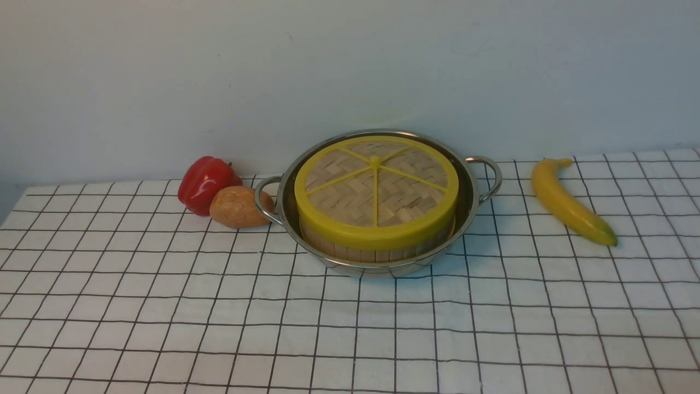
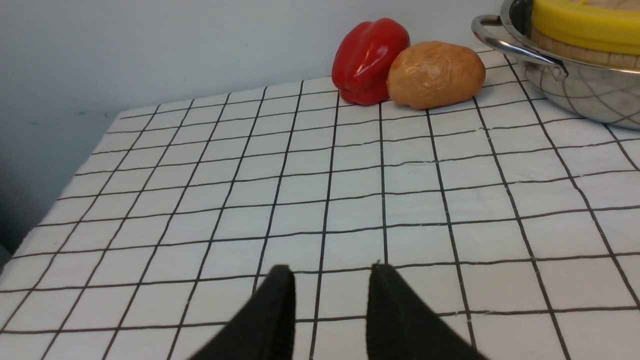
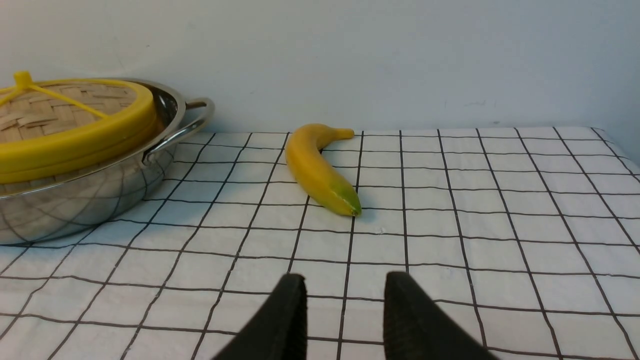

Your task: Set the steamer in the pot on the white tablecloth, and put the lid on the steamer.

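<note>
The shiny steel pot [image 1: 467,205] stands on the white tablecloth [image 1: 350,328] at mid-table. The steamer [image 1: 377,249] sits inside it; only its slatted side shows. The woven lid [image 1: 376,189] with yellow rim and spokes lies on top of the steamer, hiding its contents. Neither gripper shows in the front view. My left gripper [image 2: 327,272] is open and empty above the cloth, well short of the pot [image 2: 575,85]. My right gripper [image 3: 345,280] is open and empty above the cloth, apart from the pot [image 3: 75,200] and lid [image 3: 75,142].
A brown potato [image 1: 240,207] lies by the pot's left handle, with a red pepper beyond it. A yellow banana [image 1: 569,201] lies on the cloth right of the pot. A pale wall stands behind the table.
</note>
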